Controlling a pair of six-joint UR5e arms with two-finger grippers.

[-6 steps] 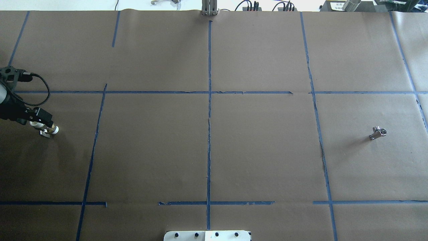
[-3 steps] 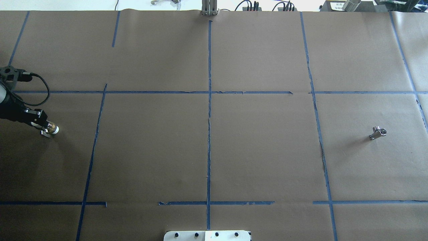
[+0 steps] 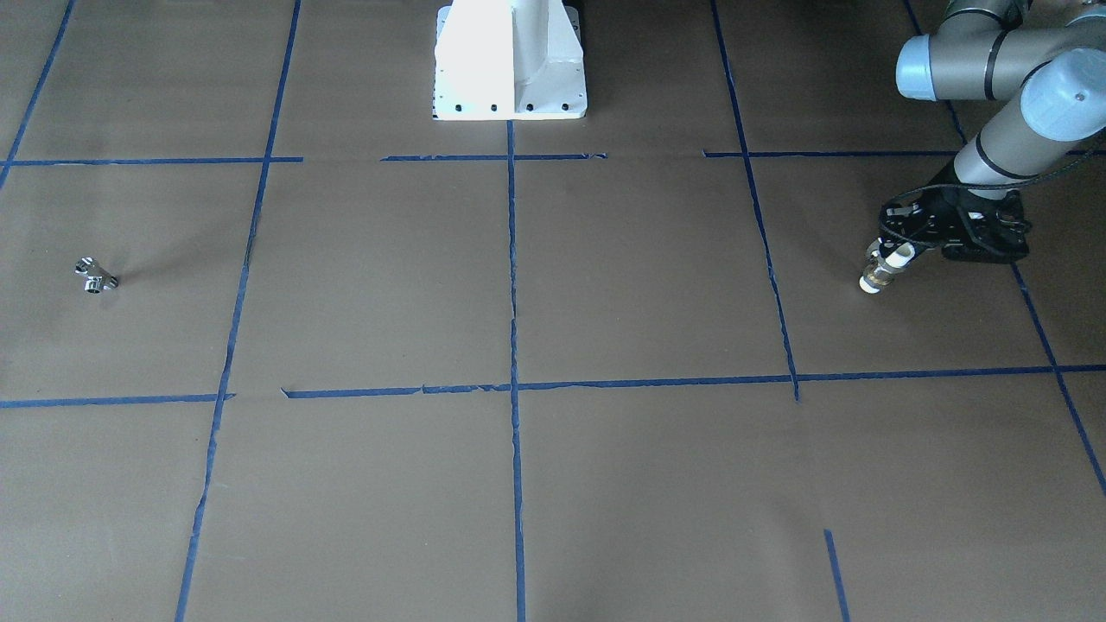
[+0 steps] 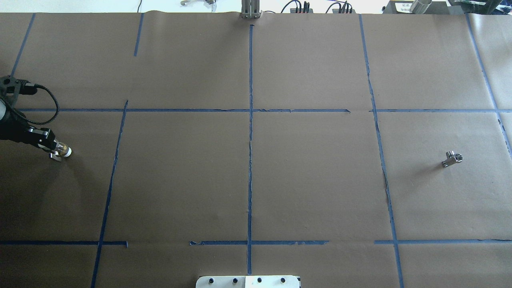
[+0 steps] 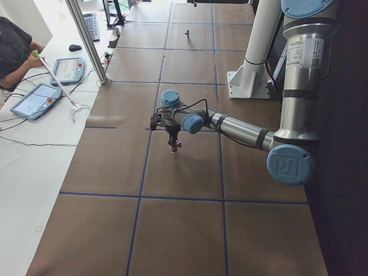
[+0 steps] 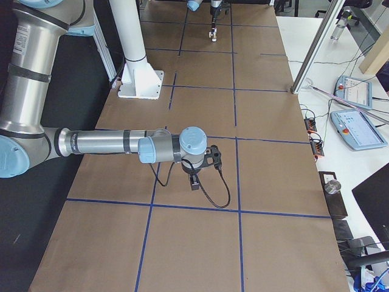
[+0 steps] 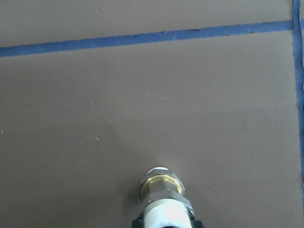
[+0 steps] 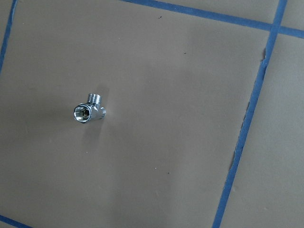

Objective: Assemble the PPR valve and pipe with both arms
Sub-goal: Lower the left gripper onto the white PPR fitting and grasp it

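My left gripper (image 4: 47, 145) is shut on a white PPR pipe piece with a brass end (image 4: 63, 151) at the table's far left. It holds the piece pointing steeply down, close over the brown paper. The piece also shows in the front view (image 3: 880, 275), the left wrist view (image 7: 164, 197) and the exterior left view (image 5: 173, 146). A small chrome valve (image 4: 453, 159) lies alone on the right side; it also shows in the front view (image 3: 93, 275) and the right wrist view (image 8: 89, 110). My right gripper (image 6: 194, 181) shows only in the exterior right view; I cannot tell if it is open.
Brown paper with blue tape lines (image 4: 250, 160) covers the table. The white robot base (image 3: 510, 60) stands at the near middle edge. Tablets and cables (image 5: 40, 98) lie beyond the far edge, where an operator sits.
My left gripper has closed on the pipe piece. The valve has not moved.
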